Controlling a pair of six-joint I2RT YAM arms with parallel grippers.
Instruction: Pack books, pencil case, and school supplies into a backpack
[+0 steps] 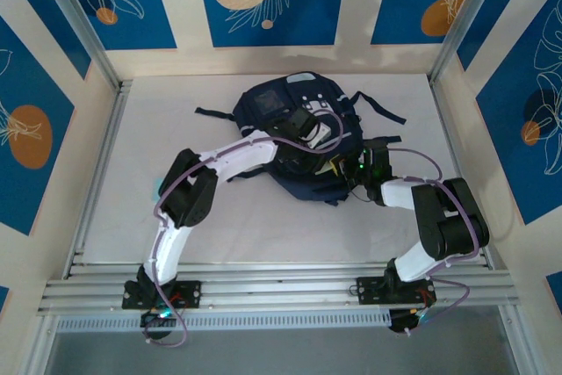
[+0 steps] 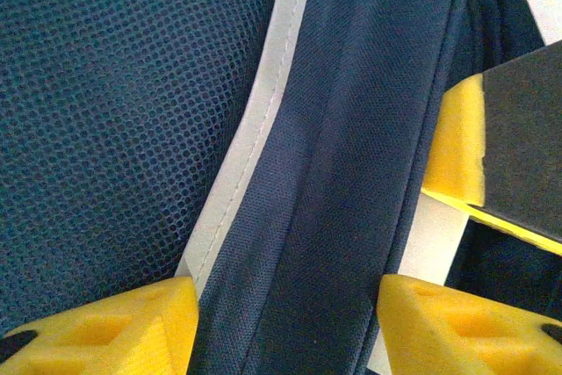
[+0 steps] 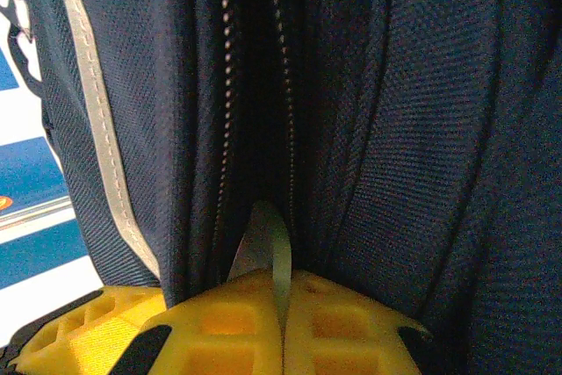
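Two arms are working over one backpack (image 1: 263, 107), and I am watching it from the overhead camera. It is lying toward the back of the white table (image 1: 158, 129), roughly in the middle, with its dark straps trailing out to either side.

The left arm is reaching across it from the left, and the left gripper (image 2: 290, 331) is hanging over the middle of the backpack. On its wrist camera I am seeing the yellow fingertips (image 2: 114, 331) standing well apart, gripping nothing, with a navy fold of the backpack running up between them. I cannot tell whether either pad is touching the cloth. A blue mesh panel (image 2: 105, 111) is lying to the left of that fold, and a pale grey stripe (image 2: 250, 138) is running between the two. A yellow and dark grey block (image 2: 496, 138) is showing at the right edge of that view, and I cannot tell what it is.

The right arm is bending in from the right, and the right gripper (image 3: 285, 322) is sitting against the near right side of the backpack. Its jaws are pressing together and pinching a thin grey tab (image 3: 272, 248). The tab is sticking up from between the pads at the foot of two rows of zipper teeth (image 3: 226, 85) that are running up the navy fabric.
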